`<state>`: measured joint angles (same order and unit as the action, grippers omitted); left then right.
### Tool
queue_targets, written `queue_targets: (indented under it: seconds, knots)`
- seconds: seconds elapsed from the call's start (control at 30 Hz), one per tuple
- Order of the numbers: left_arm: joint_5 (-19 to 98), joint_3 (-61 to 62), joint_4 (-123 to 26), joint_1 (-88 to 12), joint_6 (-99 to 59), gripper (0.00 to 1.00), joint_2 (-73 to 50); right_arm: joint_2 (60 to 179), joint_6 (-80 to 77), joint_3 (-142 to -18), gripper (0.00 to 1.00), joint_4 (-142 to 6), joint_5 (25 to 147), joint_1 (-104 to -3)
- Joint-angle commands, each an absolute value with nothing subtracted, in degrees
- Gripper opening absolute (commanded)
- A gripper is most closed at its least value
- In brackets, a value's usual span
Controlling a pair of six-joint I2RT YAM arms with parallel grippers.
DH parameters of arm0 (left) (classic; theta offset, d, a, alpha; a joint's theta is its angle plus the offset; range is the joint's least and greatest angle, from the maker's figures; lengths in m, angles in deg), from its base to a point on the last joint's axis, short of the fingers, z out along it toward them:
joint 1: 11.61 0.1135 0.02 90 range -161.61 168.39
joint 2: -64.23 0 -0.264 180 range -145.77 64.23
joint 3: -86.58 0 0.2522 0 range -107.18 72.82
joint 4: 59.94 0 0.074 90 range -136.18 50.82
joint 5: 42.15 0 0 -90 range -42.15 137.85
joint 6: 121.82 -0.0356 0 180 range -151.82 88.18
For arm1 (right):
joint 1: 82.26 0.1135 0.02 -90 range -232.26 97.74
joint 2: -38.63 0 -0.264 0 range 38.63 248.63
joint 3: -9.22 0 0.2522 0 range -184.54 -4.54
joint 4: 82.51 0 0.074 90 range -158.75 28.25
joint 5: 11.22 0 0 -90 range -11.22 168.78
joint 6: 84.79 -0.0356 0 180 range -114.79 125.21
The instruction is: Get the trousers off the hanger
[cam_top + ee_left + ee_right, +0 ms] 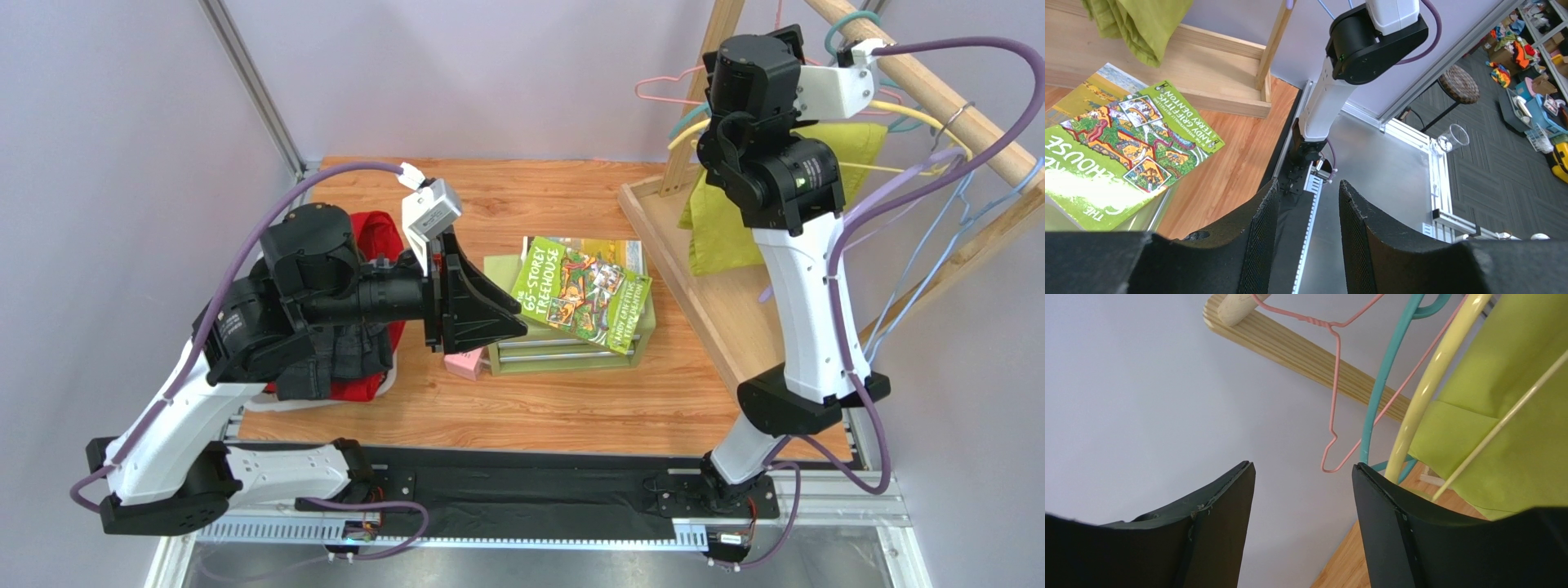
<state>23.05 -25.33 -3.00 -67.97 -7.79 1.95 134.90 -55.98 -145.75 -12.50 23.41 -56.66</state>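
The yellow-green trousers (724,227) hang over a yellow hanger (922,120) on the wooden rail (951,104) at the right. My right gripper (720,141) is raised beside them. In the right wrist view it (1303,468) stands open and empty, with the yellow hanger (1428,386) and the trousers (1511,416) just off its right finger. A red garment (371,235) and dark ones (344,355) lie piled under my left arm. My left gripper (503,312) points at the books, open and empty (1309,187).
A stack of books (577,294) with a green cover lies mid-table, a small pink thing (464,364) beside it. The rack's wooden base (711,294) runs along the right. Bare pink (1333,386), teal (1373,410) and blue (945,245) hangers hang on the rail.
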Motion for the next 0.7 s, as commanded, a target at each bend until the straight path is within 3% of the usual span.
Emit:
queue_targets:
  seconds: [0.0, 0.47, 0.67]
  knots:
    - [22.5, -25.0, -1.5, -67.4, -8.6, 0.47, 1.7, 131.9, -57.0, -141.8, 0.65, -13.5, 19.4, -58.3]
    - [22.5, -26.2, -0.3, -66.7, -8.6, 0.48, 0.3, 134.0, -56.6, -139.4, 0.68, -9.6, 24.3, -64.2]
    - [24.0, -33.7, -4.5, -62.0, -9.1, 0.49, -5.6, 132.8, -53.8, -139.1, 0.67, -7.3, 29.2, -65.1]
